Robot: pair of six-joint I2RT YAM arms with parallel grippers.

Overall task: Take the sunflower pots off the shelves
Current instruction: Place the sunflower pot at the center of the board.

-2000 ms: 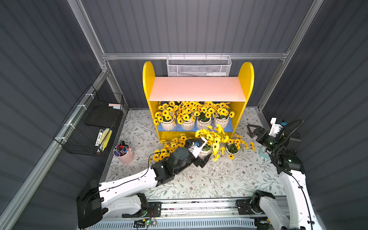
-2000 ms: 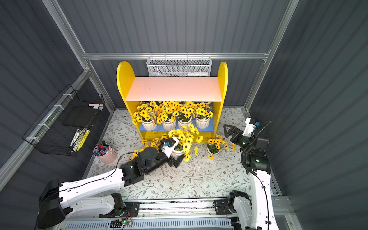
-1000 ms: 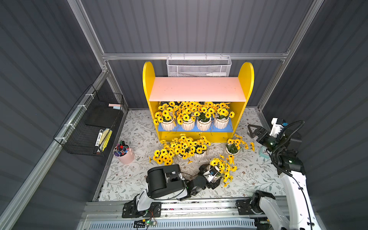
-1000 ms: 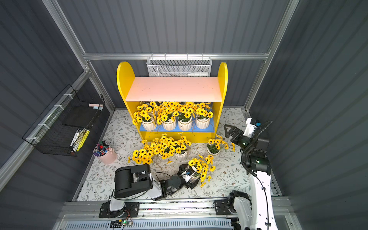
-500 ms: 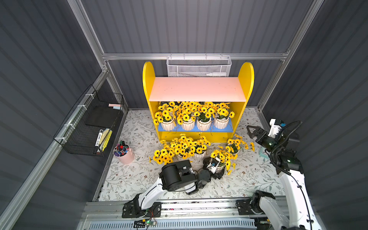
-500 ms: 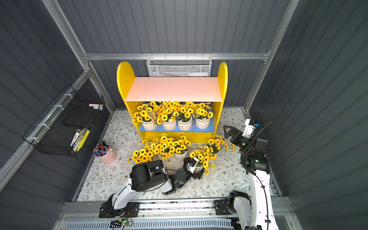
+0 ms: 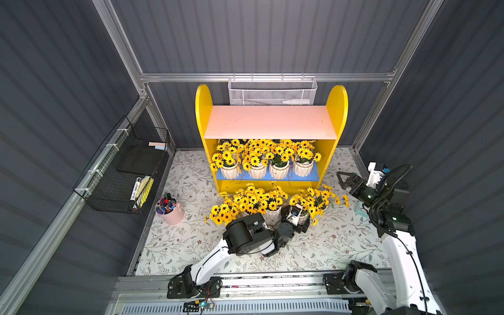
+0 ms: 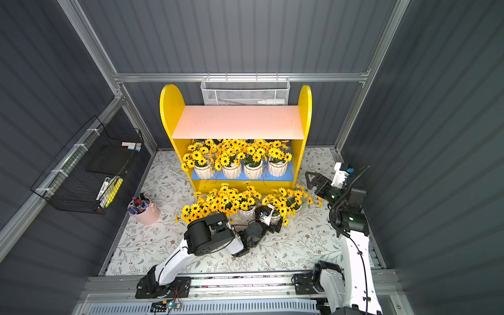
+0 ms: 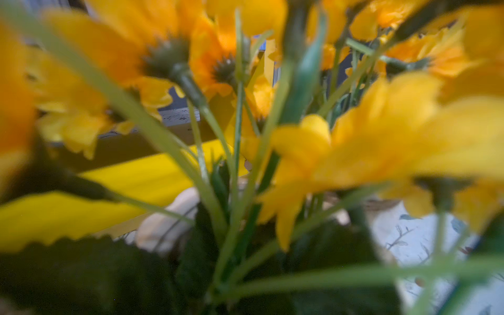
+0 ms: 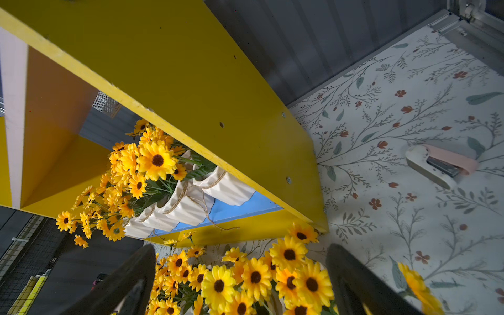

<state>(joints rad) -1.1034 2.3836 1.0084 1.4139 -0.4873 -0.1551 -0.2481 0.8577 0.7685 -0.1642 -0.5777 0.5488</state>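
Sunflower pots [image 7: 313, 200] masking left claw [image 7: 300, 216], its grip indiscernible; right claw [image 10: 241, 249] spread wide

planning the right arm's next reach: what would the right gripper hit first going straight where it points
Probably the blooms of the nearest sunflower pot on the mat, framed by the open right gripper; the shelves, their yellow side panel, lie just beyond. Depth is uncertain.
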